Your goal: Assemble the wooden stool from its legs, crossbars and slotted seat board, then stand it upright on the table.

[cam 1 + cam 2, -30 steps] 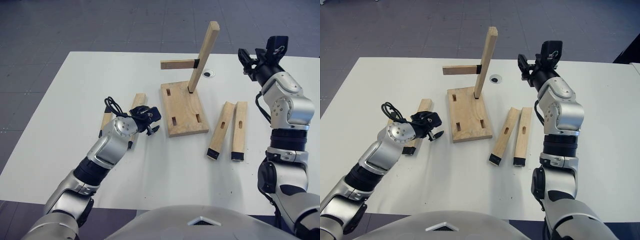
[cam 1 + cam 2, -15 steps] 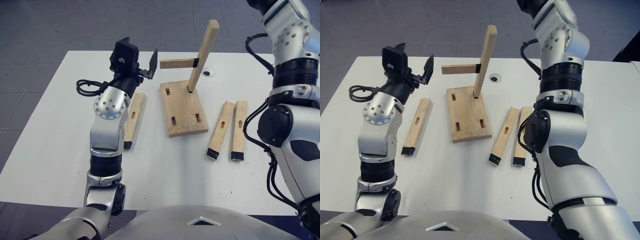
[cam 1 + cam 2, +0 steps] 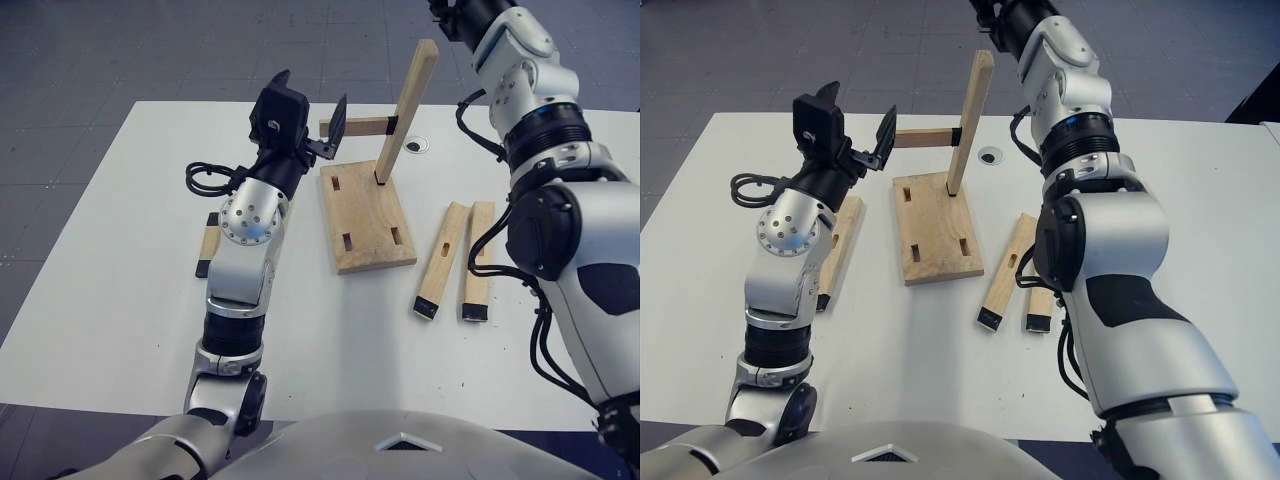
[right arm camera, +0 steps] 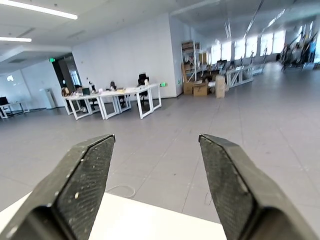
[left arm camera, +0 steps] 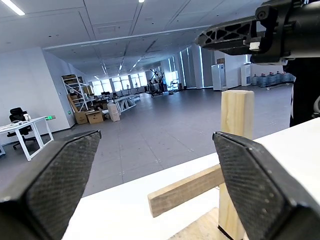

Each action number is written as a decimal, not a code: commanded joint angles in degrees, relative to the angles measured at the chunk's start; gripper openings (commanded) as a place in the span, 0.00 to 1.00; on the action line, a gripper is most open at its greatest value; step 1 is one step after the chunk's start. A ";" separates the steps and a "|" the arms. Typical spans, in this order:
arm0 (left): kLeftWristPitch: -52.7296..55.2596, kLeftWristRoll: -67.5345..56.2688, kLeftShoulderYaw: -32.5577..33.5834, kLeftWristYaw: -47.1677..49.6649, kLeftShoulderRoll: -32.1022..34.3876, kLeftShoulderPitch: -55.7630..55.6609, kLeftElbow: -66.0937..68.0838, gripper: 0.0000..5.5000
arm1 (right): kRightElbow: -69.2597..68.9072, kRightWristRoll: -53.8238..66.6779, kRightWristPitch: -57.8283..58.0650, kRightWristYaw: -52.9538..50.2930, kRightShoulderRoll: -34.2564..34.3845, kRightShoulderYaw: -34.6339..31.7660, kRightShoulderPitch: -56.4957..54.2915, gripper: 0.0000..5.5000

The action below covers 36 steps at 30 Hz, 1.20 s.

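Close to the free end of the crossbar (image 3: 360,127), the left hand (image 3: 859,112) is held up on a raised, bent arm, fingers spread wide and empty. High beyond the top of the upright leg (image 3: 406,108), the right hand (image 4: 156,141) has its fingers apart too. That leg stands tilted in a far slot of the seat board (image 3: 365,218), with the crossbar jutting sideways from it. On the table (image 3: 110,270), two loose legs (image 3: 441,258) lie right of the board and a third leg (image 3: 839,240) lies left.

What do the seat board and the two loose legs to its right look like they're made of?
The seat board looks like pale, unfinished wood: faint grain, matte, with cut slots. The loose legs look like the same light, matte wood. Each ends in a black cap, probably rubber or plastic; hard to tell.
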 commanded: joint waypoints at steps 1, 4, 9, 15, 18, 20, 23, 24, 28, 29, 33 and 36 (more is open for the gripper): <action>0.69 0.42 -0.90 -0.14 0.16 0.81 -0.20 0.75 | 0.76 -0.34 -2.61 0.17 -0.29 -0.82 0.48 0.57; 3.12 3.30 -4.64 -3.16 3.77 0.59 1.94 0.75 | -0.60 0.40 -2.51 0.75 -1.34 -1.65 0.76 0.57; 9.28 12.21 -15.26 -15.17 18.46 4.14 2.17 0.75 | -12.74 2.86 2.17 2.91 -3.56 -2.83 8.49 0.57; 8.43 11.51 -15.82 -17.48 18.78 6.54 3.98 0.75 | -33.55 5.57 12.95 1.07 -4.47 -2.32 18.99 0.57; 8.40 12.16 -16.70 -17.93 18.62 6.81 4.51 0.75 | -40.78 6.60 17.23 -0.80 -4.09 -2.25 22.63 0.57; 8.64 13.05 -17.47 -19.00 19.87 7.02 5.01 0.75 | -45.03 7.32 19.83 -1.95 -3.76 -2.23 24.73 0.57; 7.96 14.81 -18.99 -20.99 22.10 6.84 6.35 0.75 | -49.95 8.35 22.72 -3.50 -3.22 -2.16 26.95 0.57; 7.38 15.34 -19.80 -21.61 22.32 6.34 7.03 0.75 | -51.21 8.63 23.40 -3.95 -3.04 -2.18 27.55 0.57; 4.91 16.58 -22.00 -22.63 20.75 3.36 9.87 0.75 | -55.06 9.47 25.38 -5.43 -2.31 -2.19 30.33 0.57; 4.31 16.79 -22.35 -22.86 20.46 2.66 10.28 0.75 | -55.76 9.66 25.76 -5.67 -2.16 -2.10 30.89 0.57; 3.45 17.38 -23.04 -24.32 20.66 1.75 10.84 0.75 | -57.37 10.01 26.74 -6.17 -1.98 -1.96 32.02 0.57; 3.71 18.98 -25.28 -28.03 23.23 2.81 10.55 0.75 | -58.10 10.39 27.25 -6.48 -2.11 -2.04 32.45 0.57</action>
